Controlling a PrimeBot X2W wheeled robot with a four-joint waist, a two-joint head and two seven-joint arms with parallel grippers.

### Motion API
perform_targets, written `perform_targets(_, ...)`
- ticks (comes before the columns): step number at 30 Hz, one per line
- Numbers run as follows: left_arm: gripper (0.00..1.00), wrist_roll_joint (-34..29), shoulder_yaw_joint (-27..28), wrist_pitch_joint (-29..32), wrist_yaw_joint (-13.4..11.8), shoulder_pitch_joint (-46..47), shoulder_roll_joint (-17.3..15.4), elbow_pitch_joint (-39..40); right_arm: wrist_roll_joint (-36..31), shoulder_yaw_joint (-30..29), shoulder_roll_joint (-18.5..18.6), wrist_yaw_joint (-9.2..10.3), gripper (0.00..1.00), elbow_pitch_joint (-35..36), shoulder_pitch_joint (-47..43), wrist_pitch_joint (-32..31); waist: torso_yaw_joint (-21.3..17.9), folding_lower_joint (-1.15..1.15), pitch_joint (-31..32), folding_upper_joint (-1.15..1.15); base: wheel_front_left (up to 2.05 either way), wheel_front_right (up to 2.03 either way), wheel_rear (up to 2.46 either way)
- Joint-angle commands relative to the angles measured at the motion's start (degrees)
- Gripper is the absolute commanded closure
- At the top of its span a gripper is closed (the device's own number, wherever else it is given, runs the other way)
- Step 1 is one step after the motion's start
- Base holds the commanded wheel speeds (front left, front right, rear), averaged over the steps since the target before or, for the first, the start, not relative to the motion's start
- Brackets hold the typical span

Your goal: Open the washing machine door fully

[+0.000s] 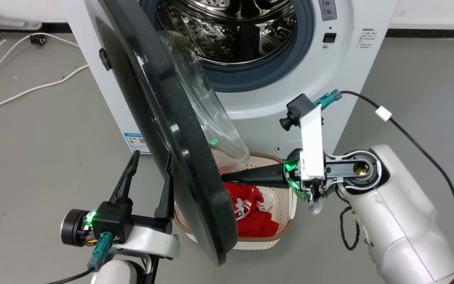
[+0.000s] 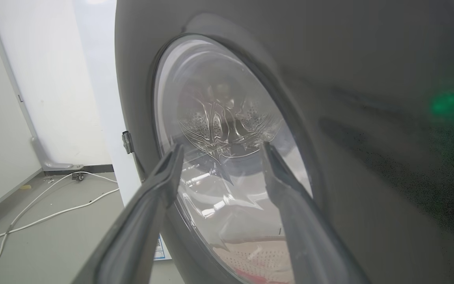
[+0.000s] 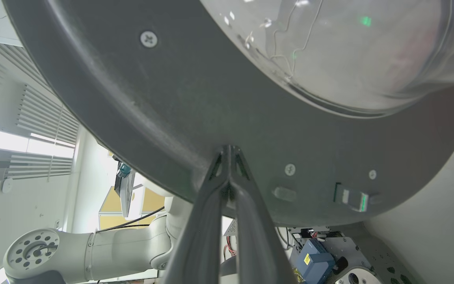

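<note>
The white washing machine (image 1: 329,90) stands ahead with its steel drum (image 1: 235,27) exposed. Its black washing machine door (image 1: 195,165) is swung partway out, edge-on to me, the clear glass bowl (image 1: 211,118) bulging right. My left gripper (image 1: 152,157) is open on the door's outer side, fingers pointing up. In the left wrist view the left gripper (image 2: 222,148) frames the door's window (image 2: 227,130). My right gripper (image 1: 224,178) is shut, its tips against the door's inner face. In the right wrist view the right gripper (image 3: 227,149) touches the dark door (image 3: 164,102) below the bowl.
A cream perforated basket (image 1: 284,221) with red cloth (image 1: 254,215) sits on the floor under the door, between my arms. White cables (image 1: 22,90) lie on the grey floor at left. A black cable (image 1: 428,150) runs to my right arm.
</note>
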State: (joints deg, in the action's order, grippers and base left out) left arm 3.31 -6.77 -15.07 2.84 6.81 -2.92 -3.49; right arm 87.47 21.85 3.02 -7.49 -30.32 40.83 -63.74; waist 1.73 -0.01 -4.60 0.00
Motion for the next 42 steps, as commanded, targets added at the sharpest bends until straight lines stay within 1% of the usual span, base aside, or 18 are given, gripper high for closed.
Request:
perform_targets(1,0.0,0.3,-0.1,-0.1,-0.2,-0.8,0.1,-0.1,0.8,0.9,-0.2,0.0,1.0,0.3,-1.1,0.8,0.1,0.01,0.3,0.0,0.0,0.0,0.0)
perform_targets(5,0.0,0.5,-0.2,-0.1,-0.5,-1.1,0.1,0.0,1.0,1.3,-0.2,0.0,1.0,0.9,-1.8,6.5,0.0,0.01,0.7,0.0,0.0,0.0,0.0)
perform_targets(9,0.0,0.6,0.0,-0.1,-0.8,-1.7,0.0,0.1,0.0,-1.4,-0.2,0.0,1.0,2.4,-3.6,16.6,-0.2,0.01,1.1,0.0,0.0,0.0,0.0)
perform_targets(12,0.0,0.6,0.3,-0.1,-0.9,-2.2,0.0,0.1,-1.1,-5.0,-0.2,0.0,1.0,3.7,-5.7,25.4,-0.7,0.01,1.4,0.0,0.0,0.0,0.0)
perform_targets(13,0.0,0.5,0.4,-0.1,-1.0,-2.3,0.0,0.1,-2.2,-6.2,0.1,0.0,0.9,4.3,-6.4,28.5,-0.8,0.01,1.5,0.0,0.0,0.0,0.0)
perform_targets(14,0.0,0.5,0.5,-0.1,-1.0,-2.4,0.0,0.1,-3.1,-7.2,0.4,0.0,0.62,5.1,-7.4,31.4,-0.9,0.01,1.6,0.0,0.0,0.0,0.0)
perform_targets(15,0.0,0.5,0.6,-0.1,-0.9,-2.7,0.0,-0.1,-3.5,-8.5,0.5,0.0,0.27,5.7,-8.8,34.3,-0.9,0.01,1.9,0.0,0.0,0.0,0.0)
perform_targets(16,0.0,0.5,0.6,-0.1,-0.9,-3.0,0.1,-0.2,-4.3,-9.7,0.8,0.0,0.0,6.5,-10.3,37.0,-1.0,0.01,2.1,0.0,0.0,0.0,0.0)
perform_targets(19,0.0,0.4,1.0,-0.1,-0.9,-3.3,0.1,-0.4,-6.6,-12.5,1.2,0.0,0.0,9.3,-14.7,44.2,-1.2,0.01,2.5,0.0,0.0,0.0,0.0)
perform_targets(21,0.0,0.4,1.2,-0.1,-1.0,-3.7,0.1,-0.5,-9.6,-13.8,2.1,0.0,0.0,11.2,-17.9,49.2,-1.3,0.01,2.8,0.0,0.0,0.0,0.0)
perform_targets(23,0.0,0.5,1.4,-0.1,-0.9,-4.1,0.0,-0.7,-11.8,-15.0,1.9,0.0,0.0,12.9,-21.3,53.8,-1.4,0.01,3.1,0.0,0.0,0.0,0.0)
perform_targets(26,0.0,0.6,1.7,-0.1,-1.0,-4.3,0.1,-0.9,-17.4,-16.6,2.6,0.0,0.0,15.2,-26.0,61.1,-1.6,0.01,3.4,0.0,0.0,0.0,0.0)
perform_targets(29,0.0,0.7,2.1,-0.1,-1.0,-4.6,0.0,-1.1,-23.0,-19.0,2.4,0.0,0.0,16.7,-30.5,68.0,-1.8,0.01,3.7,0.0,0.0,0.0,0.0)
perform_targets(32,0.0,0.9,2.5,-0.1,-1.2,-5.0,0.1,-1.2,-31.8,-21.8,3.1,0.0,0.0,17.9,-33.9,74.1,-2.0,0.01,4.0,0.0,0.0,0.0,0.0)
perform_targets(34,0.0,0.9,2.9,-0.1,-1.3,-5.3,0.0,-1.1,-38.7,-24.0,2.8,0.0,0.0,19.3,-35.5,76.3,-2.2,0.01,4.1,0.0,0.0,0.0,0.0)
perform_targets(39,0.0,0.8,3.4,-0.1,-1.2,-5.3,0.0,-0.9,-59.7,-29.4,1.5,0.0,0.0,27.3,-38.1,78.4,-2.6,0.01,4.0,0.0,0.0,0.0,0.0)
perform_targets(40,0.0,0.8,3.4,-0.1,-1.2,-5.3,0.0,-0.9,-59.7,-29.4,1.5,0.0,0.0,27.3,-38.1,78.4,-2.6,0.01,4.0,0.0,0.0,0.0,0.0)
perform_targets(42,0.0,0.8,3.6,-0.1,-1.1,-5.1,0.0,-1.0,-66.5,-30.0,0.7,0.0,0.0,31.2,-39.0,78.5,-2.5,0.01,4.1,0.0,0.0,0.0,0.0)
